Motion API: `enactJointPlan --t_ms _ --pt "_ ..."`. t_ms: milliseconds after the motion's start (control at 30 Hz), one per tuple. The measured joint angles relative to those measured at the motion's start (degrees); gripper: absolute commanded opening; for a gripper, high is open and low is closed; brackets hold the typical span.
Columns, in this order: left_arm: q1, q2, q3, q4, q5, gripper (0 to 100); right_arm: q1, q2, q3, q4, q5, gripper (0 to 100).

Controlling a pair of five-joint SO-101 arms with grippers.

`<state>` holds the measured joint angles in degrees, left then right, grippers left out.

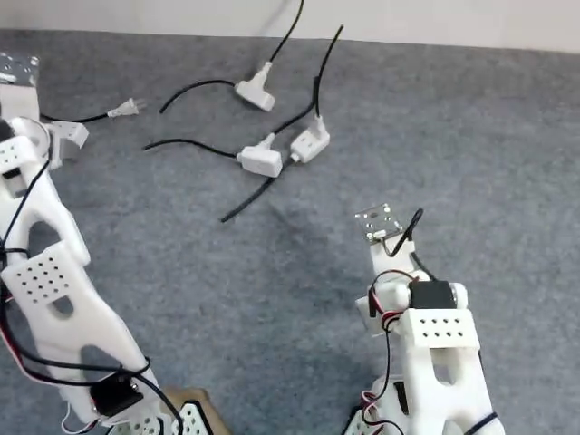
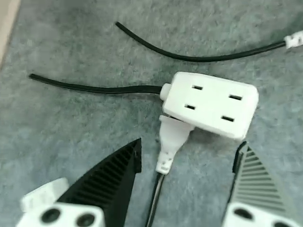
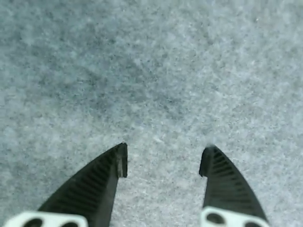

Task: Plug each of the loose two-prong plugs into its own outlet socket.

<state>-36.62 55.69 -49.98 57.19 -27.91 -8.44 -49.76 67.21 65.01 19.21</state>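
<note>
On the grey carpet in the high view lie three white outlet blocks [image 1: 256, 93] [image 1: 261, 160] [image 1: 310, 142], each with a black cord. A loose two-prong plug [image 1: 127, 110] rests at the far left, its cord running behind the left arm [image 1: 45, 272]. In the left wrist view my left gripper [image 2: 189, 144] is open just short of a white outlet block [image 2: 208, 104] that has a white plug [image 2: 171, 137] seated in its side. My right gripper [image 3: 165, 147] is open over bare carpet, with nothing between its fingers.
The right arm [image 1: 435, 326] stands at the front right, apart from the outlets. Loose black cords [image 1: 299, 109] cross the far middle of the carpet. A second cord [image 2: 189, 56] runs beyond the outlet block. A tan board corner [image 1: 195, 399] sits at the front edge.
</note>
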Motion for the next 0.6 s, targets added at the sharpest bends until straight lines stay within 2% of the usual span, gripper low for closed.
enactJointPlan --t_ms 367,600 --pt "1.32 14.59 -18.2 -2.29 -1.41 32 0.0 0.0 0.0 0.0 0.0 25.2" --pt "4.66 17.85 -24.7 -2.29 -1.58 31 0.0 0.0 0.0 0.0 0.0 25.2"
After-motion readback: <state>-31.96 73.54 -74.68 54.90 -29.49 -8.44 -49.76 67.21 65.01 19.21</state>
